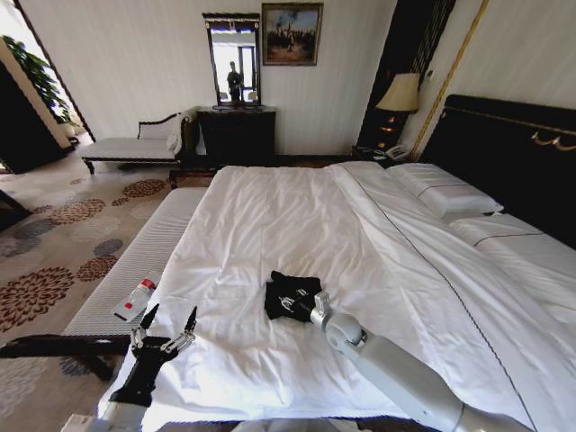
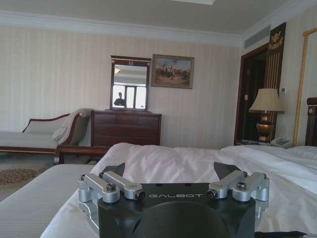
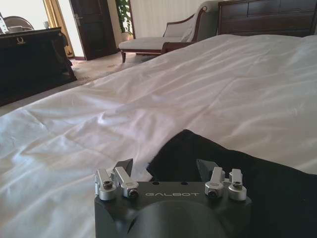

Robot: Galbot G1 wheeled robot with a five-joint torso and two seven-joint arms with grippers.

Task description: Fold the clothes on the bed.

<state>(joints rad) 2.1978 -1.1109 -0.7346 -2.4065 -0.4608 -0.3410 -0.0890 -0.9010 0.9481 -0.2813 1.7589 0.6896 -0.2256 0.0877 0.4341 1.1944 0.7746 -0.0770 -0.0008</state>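
Head high over bed (image 1: 297, 225) — wrists low

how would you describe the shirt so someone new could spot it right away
Start at the big white bed with the dark headboard. On its near end, at the right gripper, lies the black T-shirt, folded small: the only dark thing on the white duvet.

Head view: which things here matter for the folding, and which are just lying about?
Job:
black T-shirt, folded on the duvet
bed
right pincer, open at the shirt
left pincer, open near the bed's edge

Lying about:
bench with a red-and-white item
chaise
dresser
lamp
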